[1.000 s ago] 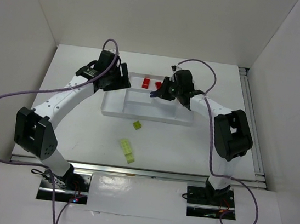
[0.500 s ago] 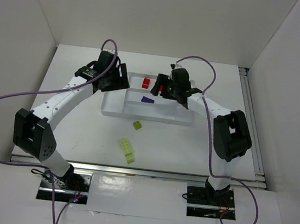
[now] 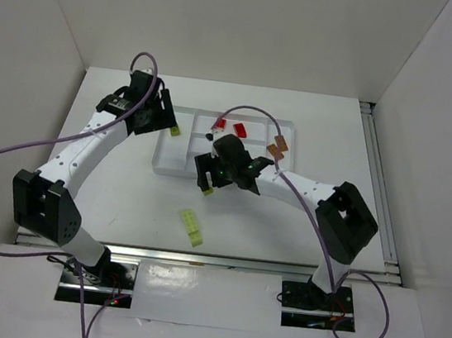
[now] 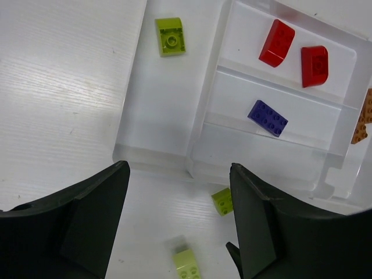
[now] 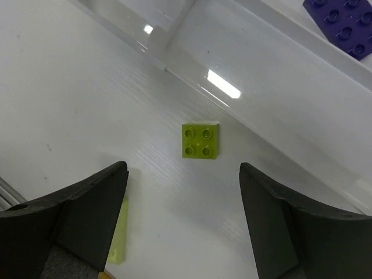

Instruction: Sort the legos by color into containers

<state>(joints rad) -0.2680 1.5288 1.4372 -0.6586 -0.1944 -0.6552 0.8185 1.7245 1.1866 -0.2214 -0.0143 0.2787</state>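
The white tray holds a yellow-green lego in its left container, two red legos at the back and two orange ones at the right. The left wrist view also shows a purple lego in a middle container. My left gripper hangs open and empty over the tray's left end. Just in front of the tray, my right gripper is open above a small square yellow-green lego. A long yellow-green lego lies nearer on the table.
The tray's front wall runs just behind the square lego. White enclosure walls stand at the back and on both sides of the table. The right arm's forearm crosses low over the tray's front right corner.
My right gripper opened, left the purple lego in the tray and swung forward over the square yellow-green lego. My left gripper drew back left, uncovering the yellow-green lego in the tray.
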